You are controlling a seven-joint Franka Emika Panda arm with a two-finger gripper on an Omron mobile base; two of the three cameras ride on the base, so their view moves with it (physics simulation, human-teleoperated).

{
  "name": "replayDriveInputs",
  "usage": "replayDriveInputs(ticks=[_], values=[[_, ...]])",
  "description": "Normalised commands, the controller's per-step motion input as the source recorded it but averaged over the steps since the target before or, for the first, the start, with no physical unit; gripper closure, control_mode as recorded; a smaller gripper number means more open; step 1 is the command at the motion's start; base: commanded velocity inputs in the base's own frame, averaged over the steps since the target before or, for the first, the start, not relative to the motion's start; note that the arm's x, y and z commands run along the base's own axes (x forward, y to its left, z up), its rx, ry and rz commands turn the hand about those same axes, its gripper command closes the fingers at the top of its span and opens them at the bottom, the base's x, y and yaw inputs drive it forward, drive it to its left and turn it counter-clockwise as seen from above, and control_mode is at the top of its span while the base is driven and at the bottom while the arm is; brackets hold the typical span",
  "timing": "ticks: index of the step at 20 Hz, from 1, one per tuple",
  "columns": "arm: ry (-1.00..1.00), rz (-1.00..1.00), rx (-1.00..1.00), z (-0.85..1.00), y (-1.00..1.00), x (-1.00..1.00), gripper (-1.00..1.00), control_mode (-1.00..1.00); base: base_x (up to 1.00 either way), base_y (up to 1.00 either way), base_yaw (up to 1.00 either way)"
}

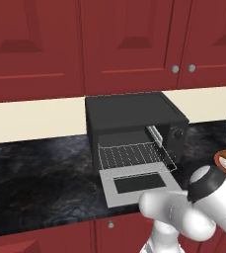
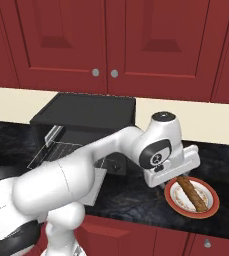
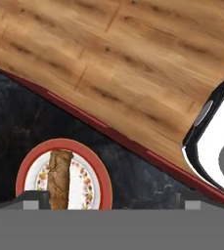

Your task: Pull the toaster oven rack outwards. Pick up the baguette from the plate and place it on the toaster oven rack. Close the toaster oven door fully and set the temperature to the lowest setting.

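Gripper [image 2: 178, 181], nearest: jaws spread wide and empty, hanging just above the plate [image 2: 210, 209] at the tabletop's [image 2: 136, 192] front edge. Baguette [image 2: 193, 194]: lies lengthwise on that red-rimmed plate, below and off to one side of the gripper, untouched. Toaster oven door [image 1: 138, 184]: well off to the gripper's side, folded down flat. Toaster oven rack [image 1: 134, 155]: drawn out above the door. Toaster oven [image 1: 134, 118]: farthest back, against the wall.

A kitchen: red cabinets [image 1: 124, 44], dark marble counter [image 1: 40, 178], toaster oven [image 1: 134, 123].
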Motion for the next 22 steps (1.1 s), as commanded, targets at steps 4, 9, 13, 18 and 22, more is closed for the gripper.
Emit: replayDriveInputs(ticks=[4,9,13,18,22], values=[[0.04,0.0,0.02,-0.24,-0.13,0.27,-1.0,-1.0,0.0,0.0,0.0],[0.03,0.0,0.05,-0.27,-0.21,0.27,-1.0,-1.0,0.0,0.0,0.0],[0.0,0.0,0.08,-0.28,-0.32,0.22,-1.0,-1.0,0.0,0.0,0.0],[0.01,0.0,0.08,-0.27,-0.3,0.21,-1.0,-1.0,0.0,0.0,0.0],[0.03,0.0,0.04,-0.31,-0.22,0.23,-1.0,-1.0,0.0,0.0,0.0]])
